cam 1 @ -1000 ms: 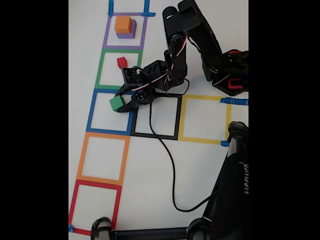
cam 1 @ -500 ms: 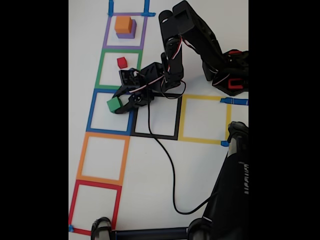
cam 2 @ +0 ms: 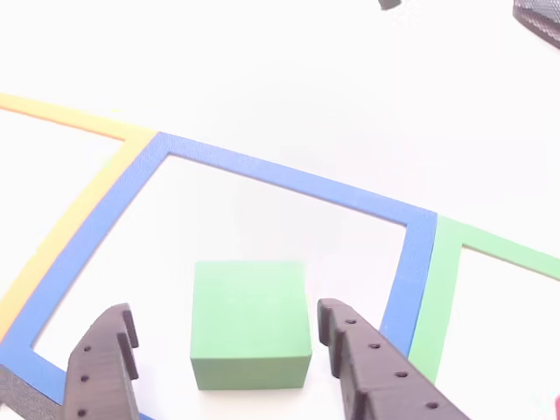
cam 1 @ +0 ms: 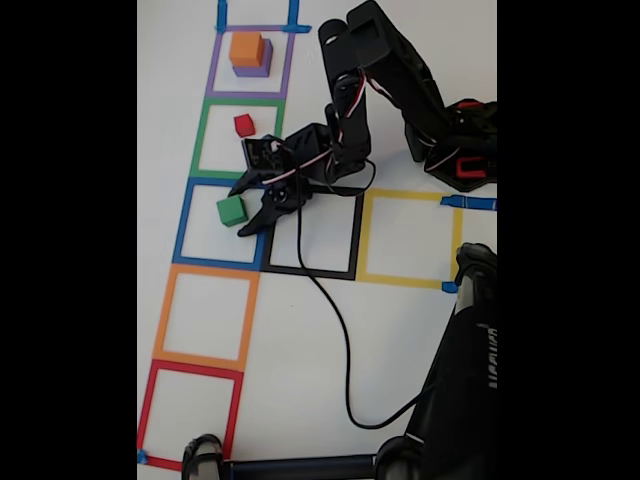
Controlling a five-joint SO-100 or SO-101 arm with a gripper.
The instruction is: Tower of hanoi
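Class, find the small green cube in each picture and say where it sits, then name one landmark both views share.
Fixed view: the small green cube lies left of centre, inside the blue tape square, beside the open gripper.
Other view: the cube is at bottom centre, between the gripper's fingers.
Shared landmark: the blue tape square.

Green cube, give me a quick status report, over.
Gripper open, fingers either side of green cube, not touching. Cube sits flat inside the blue square. Red cube in green square; orange cube on purple cube. Nothing obstructing.
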